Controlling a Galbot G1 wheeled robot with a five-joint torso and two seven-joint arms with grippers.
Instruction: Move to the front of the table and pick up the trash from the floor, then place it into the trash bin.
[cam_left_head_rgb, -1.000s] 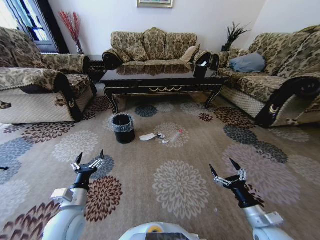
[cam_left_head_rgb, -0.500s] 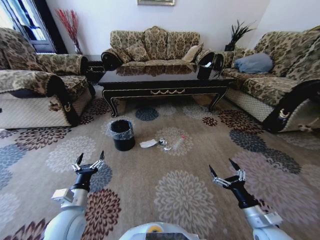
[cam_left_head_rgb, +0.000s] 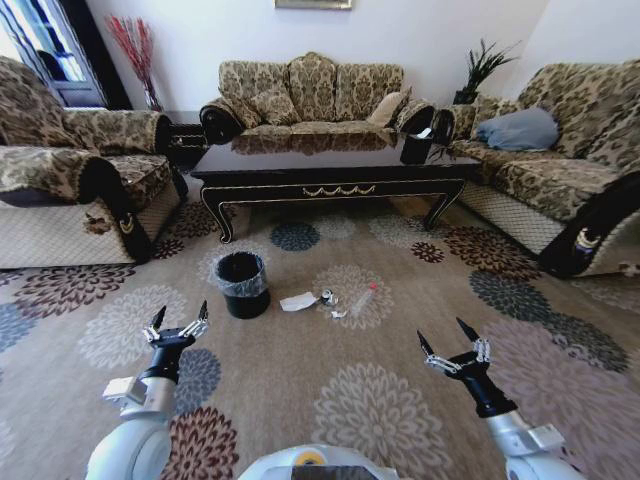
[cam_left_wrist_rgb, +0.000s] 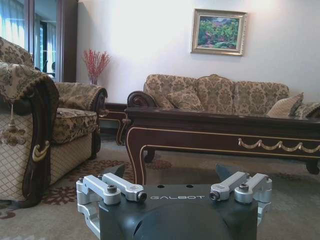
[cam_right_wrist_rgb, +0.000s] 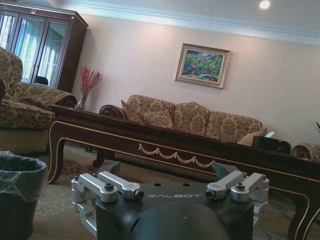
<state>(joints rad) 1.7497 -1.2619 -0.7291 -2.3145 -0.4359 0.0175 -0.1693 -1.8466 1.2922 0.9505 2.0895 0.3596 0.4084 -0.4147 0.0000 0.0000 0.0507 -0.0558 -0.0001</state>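
The dark glossy table (cam_left_head_rgb: 330, 178) with gold scrollwork stands ahead on the flowered carpet floor (cam_left_head_rgb: 300, 380). In front of it lies the trash: a white paper scrap (cam_left_head_rgb: 296, 301), a small silvery can (cam_left_head_rgb: 327, 297) and a clear bottle (cam_left_head_rgb: 363, 298) with a red cap. The black trash bin (cam_left_head_rgb: 243, 283) with its clear liner stands just left of them. My left gripper (cam_left_head_rgb: 181, 314) and right gripper (cam_left_head_rgb: 442, 334) hover open and empty over the carpet, well short of the trash. The wrist views show the open left gripper (cam_left_wrist_rgb: 171, 172) and right gripper (cam_right_wrist_rgb: 167, 169) facing the table (cam_left_wrist_rgb: 225, 135), with the bin (cam_right_wrist_rgb: 20, 192) close by in the right one only.
Patterned sofas ring the table: one at the left (cam_left_head_rgb: 70, 190), one behind (cam_left_head_rgb: 310, 95), one at the right (cam_left_head_rgb: 560, 170). A small black tissue box (cam_left_head_rgb: 420, 148) sits on the table's right end. Open carpet lies between me and the trash.
The whole head view has shifted: the camera has moved closer, so the table, bin and trash appear larger and lower. Both grippers keep the same open pose.
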